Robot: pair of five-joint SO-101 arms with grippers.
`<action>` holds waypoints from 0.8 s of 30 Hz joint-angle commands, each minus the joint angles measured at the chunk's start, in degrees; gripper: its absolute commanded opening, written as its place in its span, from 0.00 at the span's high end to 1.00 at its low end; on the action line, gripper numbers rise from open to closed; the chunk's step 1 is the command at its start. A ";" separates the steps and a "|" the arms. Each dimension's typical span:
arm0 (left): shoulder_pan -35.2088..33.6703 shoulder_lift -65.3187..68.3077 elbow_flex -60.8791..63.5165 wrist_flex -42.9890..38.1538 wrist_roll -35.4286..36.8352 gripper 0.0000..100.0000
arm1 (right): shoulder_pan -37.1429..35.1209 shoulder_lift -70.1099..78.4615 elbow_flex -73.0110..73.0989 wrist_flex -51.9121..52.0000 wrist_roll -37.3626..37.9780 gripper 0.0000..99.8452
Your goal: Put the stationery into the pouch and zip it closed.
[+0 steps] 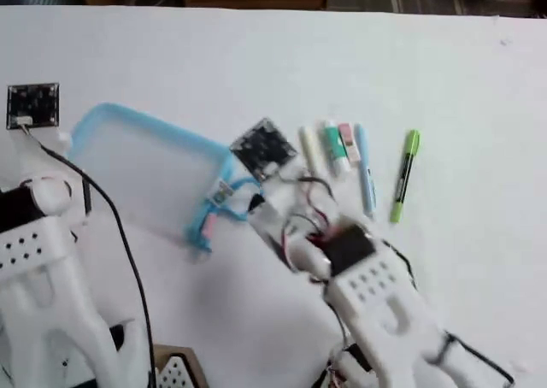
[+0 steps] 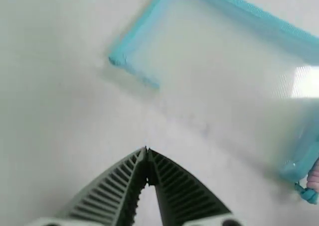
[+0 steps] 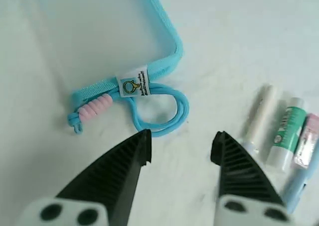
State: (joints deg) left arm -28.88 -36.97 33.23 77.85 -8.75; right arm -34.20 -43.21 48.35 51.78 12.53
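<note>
The right arm stretches forward, its right gripper (image 3: 182, 136) spread open and empty just above the blue cord loop (image 3: 172, 111), while the left gripper (image 2: 147, 154) hangs clenched and empty near the pouch's opposite end. The pouch (image 1: 145, 170) lies flat on the table (image 1: 444, 72), its long axis running diagonally from far-left to centre. The blue pen (image 1: 366, 170) and green highlighter (image 1: 404, 174) lie beside it, lengthwise away from the arms.

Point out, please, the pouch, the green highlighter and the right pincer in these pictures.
pouch (image 1: 145, 173): high view, middle of its clear face.
green highlighter (image 1: 403, 177): high view, middle of its barrel.
right pincer (image 3: 181, 146): right wrist view, midway between its open fingertips.
</note>
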 commanded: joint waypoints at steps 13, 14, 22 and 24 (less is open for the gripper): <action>-0.31 8.66 0.18 -1.23 -0.35 0.98 | -4.97 39.69 -8.70 -15.60 -0.35 0.79; -0.31 9.10 0.18 -1.23 -0.53 0.98 | -6.02 41.36 -10.11 -15.60 -0.44 0.79; -0.40 10.42 0.18 -0.97 -0.62 0.98 | -8.84 53.49 -18.81 -15.34 -0.26 0.79; -0.40 10.33 0.18 -1.05 -0.70 0.98 | -8.66 54.99 -20.31 -15.08 -0.26 0.79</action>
State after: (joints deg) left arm -28.88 -26.33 33.76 77.32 -9.10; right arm -42.81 9.98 31.47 36.92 12.53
